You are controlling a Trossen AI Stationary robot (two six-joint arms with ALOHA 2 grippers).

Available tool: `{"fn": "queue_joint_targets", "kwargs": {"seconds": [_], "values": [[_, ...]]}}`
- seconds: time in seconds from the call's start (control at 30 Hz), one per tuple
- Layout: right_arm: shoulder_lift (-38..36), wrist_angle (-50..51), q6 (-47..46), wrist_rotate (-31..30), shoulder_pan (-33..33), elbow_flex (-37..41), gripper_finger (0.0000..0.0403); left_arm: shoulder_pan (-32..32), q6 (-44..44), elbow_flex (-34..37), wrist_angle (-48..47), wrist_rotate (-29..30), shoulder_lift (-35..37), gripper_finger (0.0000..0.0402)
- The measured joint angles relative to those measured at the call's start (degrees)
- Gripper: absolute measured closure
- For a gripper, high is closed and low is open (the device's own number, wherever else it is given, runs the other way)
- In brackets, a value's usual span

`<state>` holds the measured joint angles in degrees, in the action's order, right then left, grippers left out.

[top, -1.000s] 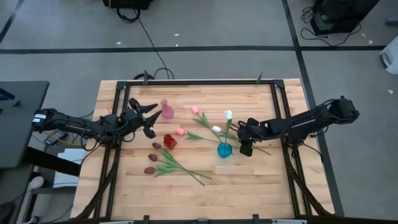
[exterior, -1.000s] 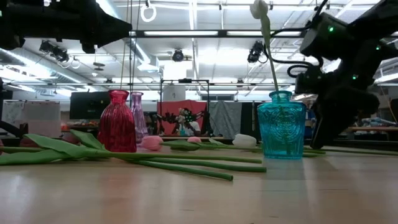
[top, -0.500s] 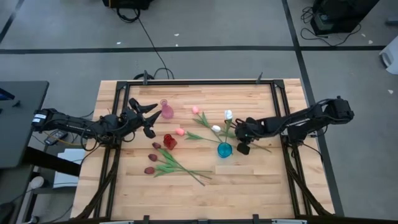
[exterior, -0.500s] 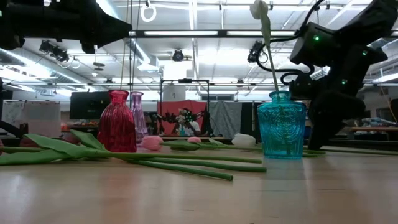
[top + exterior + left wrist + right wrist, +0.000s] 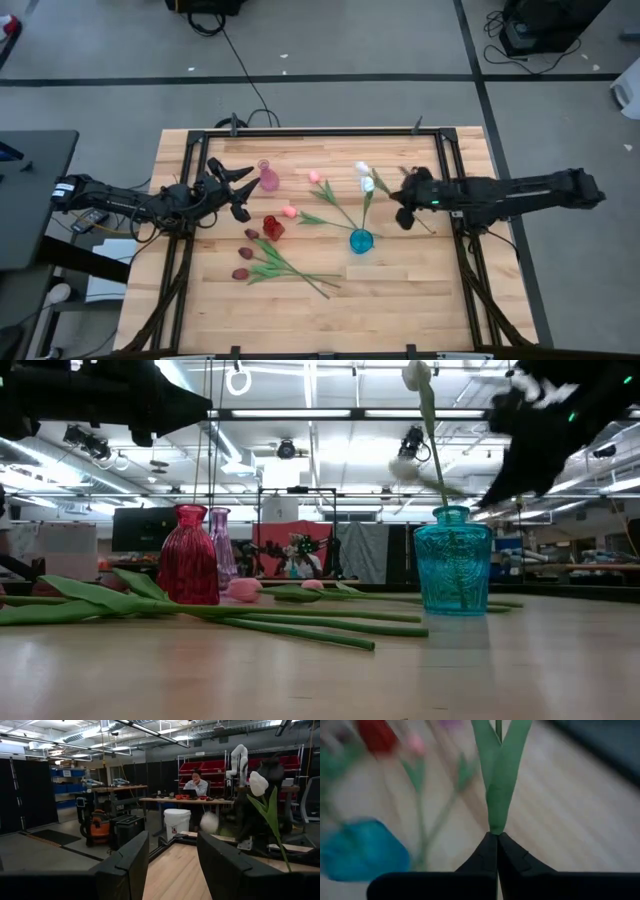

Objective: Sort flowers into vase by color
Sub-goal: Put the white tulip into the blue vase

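Your right gripper [image 5: 497,836] has its fingers pinched tight on the green stem of a white tulip [image 5: 362,169], lifted off the table at right of centre in the high view; two long leaves fork up from the pinch. A second white tulip [image 5: 368,184] stands just beside it, its stem in the blue vase [image 5: 361,240] (the low view shows its head high above the rim). Left of centre lie two pink tulips [image 5: 290,211], and at lower left the maroon tulips [image 5: 241,273] beside the red vase [image 5: 272,227]. Your left gripper [image 5: 240,189] waits with fingers apart, holding nothing, near the pink vase [image 5: 268,178].
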<state>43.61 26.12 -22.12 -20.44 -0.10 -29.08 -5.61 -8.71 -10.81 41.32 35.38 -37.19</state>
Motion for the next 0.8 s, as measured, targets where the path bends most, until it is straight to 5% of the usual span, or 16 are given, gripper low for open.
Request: {"fn": "queue_joint_targets", "kwargs": {"seconds": [0.2, 0.37, 0.53, 0.8], "values": [[-12.83, -9.74, 7.33, -4.54, 7.25, -0.01, 0.0396, 0.00, 0.00, 0.00, -0.02, 0.00, 0.00, 0.0229], [-15.06, -22.09, 15.80, -1.21, 13.46, -0.04, 0.0396, 0.00, 0.00, 0.00, -0.02, 0.00, 0.00, 0.0229], [-11.34, -39.81, 21.29, 2.07, 18.70, 5.01, 0.0396, -0.02, 0.00, 0.00, -0.02, 0.02, 0.00, 0.0229], [4.40, -78.68, 31.59, -2.64, 23.43, 17.03, 0.0396, 0.00, -0.12, 0.00, -0.02, 0.02, 0.00, 0.0229]]}}
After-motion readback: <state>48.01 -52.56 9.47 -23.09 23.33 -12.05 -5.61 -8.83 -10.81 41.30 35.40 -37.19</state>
